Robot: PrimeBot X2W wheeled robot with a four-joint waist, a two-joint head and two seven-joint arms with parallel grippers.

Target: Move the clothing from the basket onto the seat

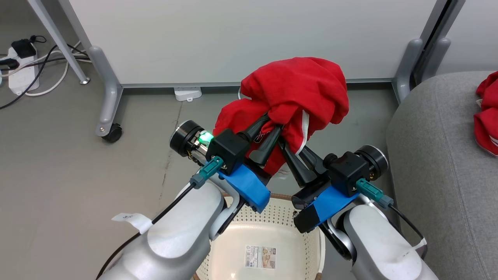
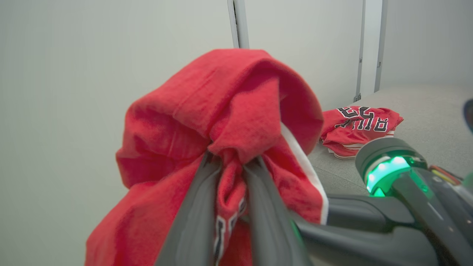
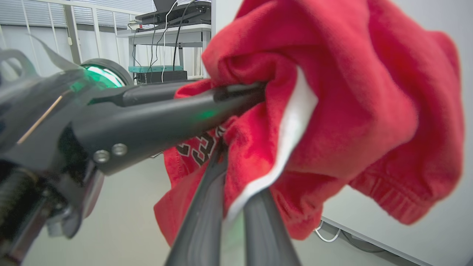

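Soft, even indoor light fills all three views, bright and without hard shadows. The grey floor [image 1: 58, 155] carries only a faint, dull sheen. The head view is sharp from edge to edge, and a green lamp [image 1: 205, 137] glows on the left wrist. In the left wrist view a second green lamp [image 2: 384, 173] glares almost white, and the near fingers [image 2: 192, 221] are blurred. In the right wrist view the red garment [image 3: 369, 111] turns soft towards the right edge.

Grey floor [image 1: 58, 163] carries the white basket [image 1: 272, 214] and a power strip [image 1: 19, 76]. Grey seat [image 1: 435, 167], beside the basket, bears one crumpled red garment [image 1: 487, 116].
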